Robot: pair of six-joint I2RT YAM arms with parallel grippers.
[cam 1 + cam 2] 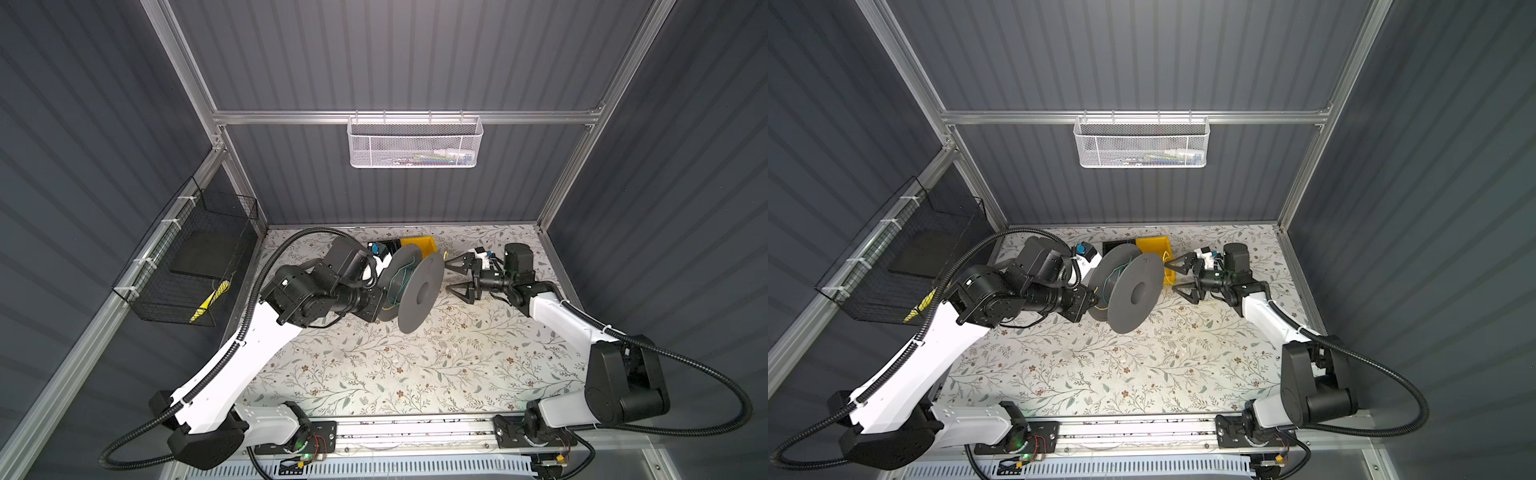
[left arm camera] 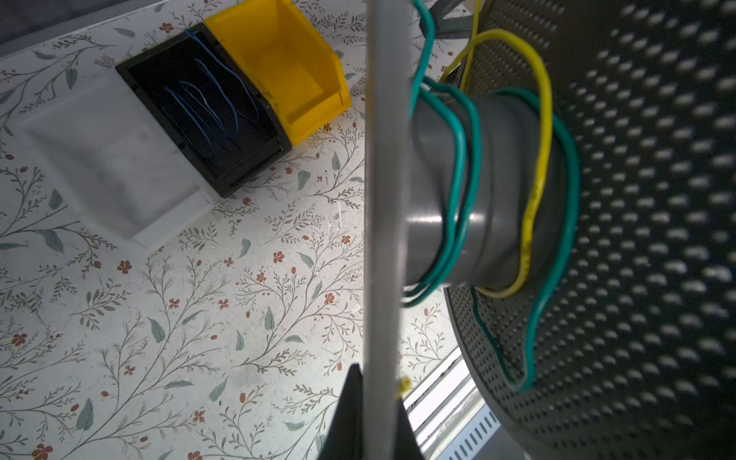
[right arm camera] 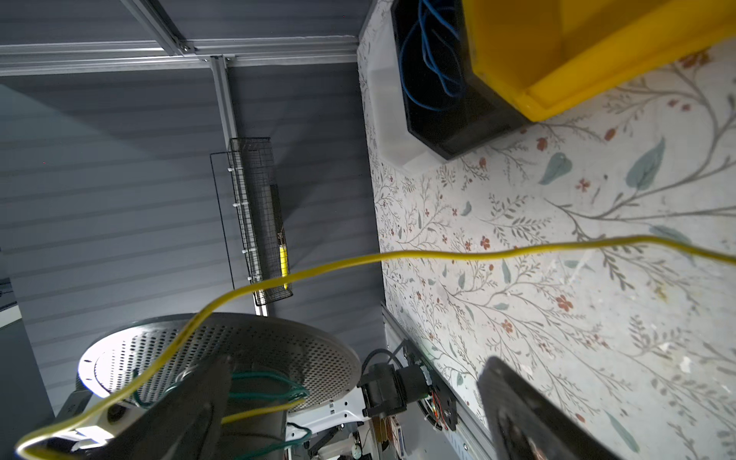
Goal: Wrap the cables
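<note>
While the right hand [image 1: 447, 274] gapes, yellow wire [image 3: 438, 255] crosses ahead.

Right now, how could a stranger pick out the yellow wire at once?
Look at the floral table, then at the grey spool held up over it. On its hub lie thin wires. The yellow wire is the only yellow one; the green wire beside it makes more turns.

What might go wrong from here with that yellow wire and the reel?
1. The yellow wire hangs slack by the open right gripper, not gripped; it may slip away.
2. Its turns sit loose on the reel among green wire; they might tangle or slide off.
3. The left gripper pinches only the reel's thin disc edge, so the reel may twist.
</note>
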